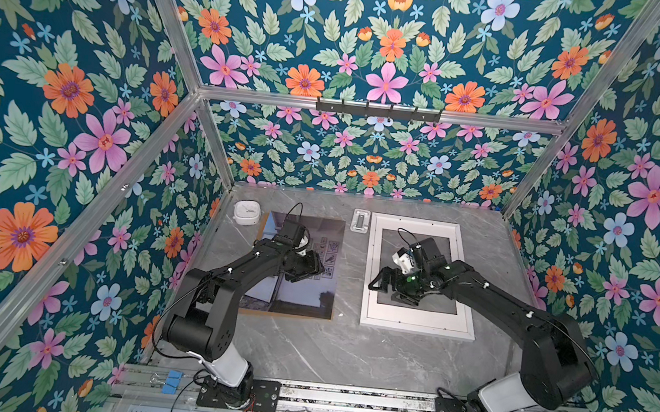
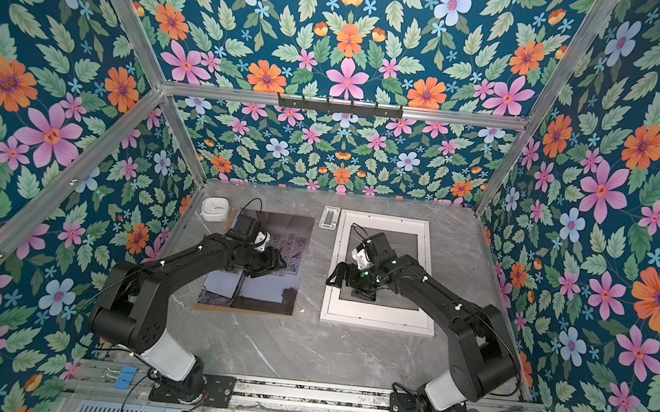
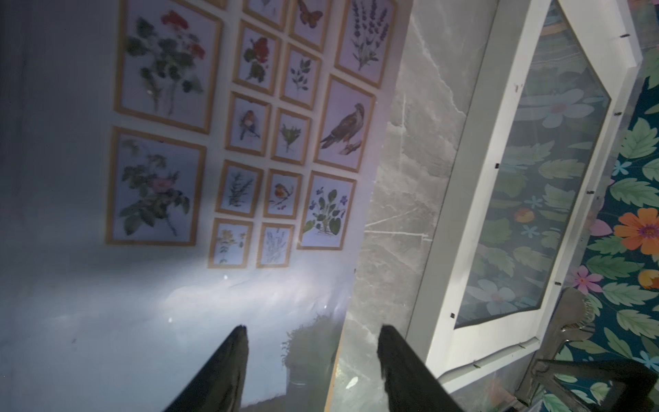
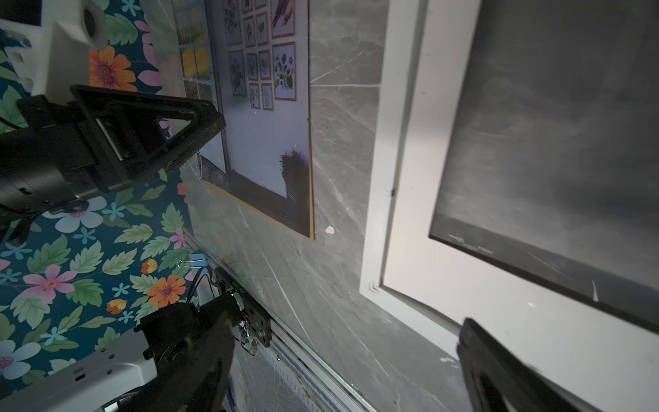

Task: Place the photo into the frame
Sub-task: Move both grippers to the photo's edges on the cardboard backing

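Observation:
The photo point(image 1: 317, 231) point(image 2: 288, 227), a glossy print of a lilac wall with a grid of small pictures point(image 3: 178, 142) point(image 4: 264, 135), lies flat on the left of the table on a brown board. The white frame point(image 1: 415, 329) point(image 2: 378, 324) point(image 3: 470, 185) point(image 4: 388, 160) lies flat on the right with a grey pane in its middle. My left gripper point(image 1: 311, 270) point(image 2: 274, 264) point(image 3: 313, 330) hovers open over the photo's right edge, holding nothing. Above the frame's left side my right gripper point(image 1: 384, 286) point(image 2: 343, 279) point(image 4: 344, 321) stands wide open and empty.
The brown backing board point(image 1: 287, 315) shows as a thin edge under the photo. At the back left stands a small white device point(image 1: 247, 211), and a small clear rectangular piece point(image 1: 361, 220) lies behind the frame's corner. Blue binder clips point(image 1: 172, 378) sit on the front rail.

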Motion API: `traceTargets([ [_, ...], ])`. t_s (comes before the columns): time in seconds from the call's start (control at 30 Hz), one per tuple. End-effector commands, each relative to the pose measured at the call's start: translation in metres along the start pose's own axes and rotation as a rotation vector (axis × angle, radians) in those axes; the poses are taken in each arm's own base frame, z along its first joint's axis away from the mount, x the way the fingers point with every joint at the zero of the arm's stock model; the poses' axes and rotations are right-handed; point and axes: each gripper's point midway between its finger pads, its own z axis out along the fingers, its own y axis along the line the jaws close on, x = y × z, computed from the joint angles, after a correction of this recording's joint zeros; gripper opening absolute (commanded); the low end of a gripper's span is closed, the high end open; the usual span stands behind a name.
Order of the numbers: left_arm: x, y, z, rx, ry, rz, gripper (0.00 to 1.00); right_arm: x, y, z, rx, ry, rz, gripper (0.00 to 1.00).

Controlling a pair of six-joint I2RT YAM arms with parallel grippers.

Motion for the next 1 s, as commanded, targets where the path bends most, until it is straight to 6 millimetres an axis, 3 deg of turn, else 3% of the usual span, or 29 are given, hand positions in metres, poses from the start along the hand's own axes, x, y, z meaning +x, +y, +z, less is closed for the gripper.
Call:
traceTargets([
  [0.0, 0.001, 0.028, -0.005, -0.112, -0.001, 0.03, 0.62, -0.008, 0.02, 0.017, -0.014, -0.009, -0.018, 0.97],
  [0.03, 0.0, 0.034, -0.006, -0.129, -0.002, 0.03, 0.62, -0.007, 0.016, 0.033, 0.004, 0.019, -0.004, 0.97],
  [0.13, 0.001, 0.047, -0.006, -0.147, 0.0, 0.016, 0.62, -0.007, 0.025, 0.054, -0.009, 0.047, 0.0, 0.96],
  [0.3, 0.009, 0.054, 0.001, -0.148, 0.026, 0.012, 0.62, -0.013, 0.037, 0.077, -0.053, 0.067, 0.019, 0.96],
  [0.7, 0.036, 0.057, 0.014, -0.097, 0.081, -0.034, 0.62, -0.034, 0.04, 0.107, -0.051, 0.08, 0.058, 0.95],
  [0.97, 0.047, 0.039, 0.018, -0.037, 0.097, -0.046, 0.62, -0.039, 0.037, 0.123, -0.032, 0.094, 0.077, 0.94],
])
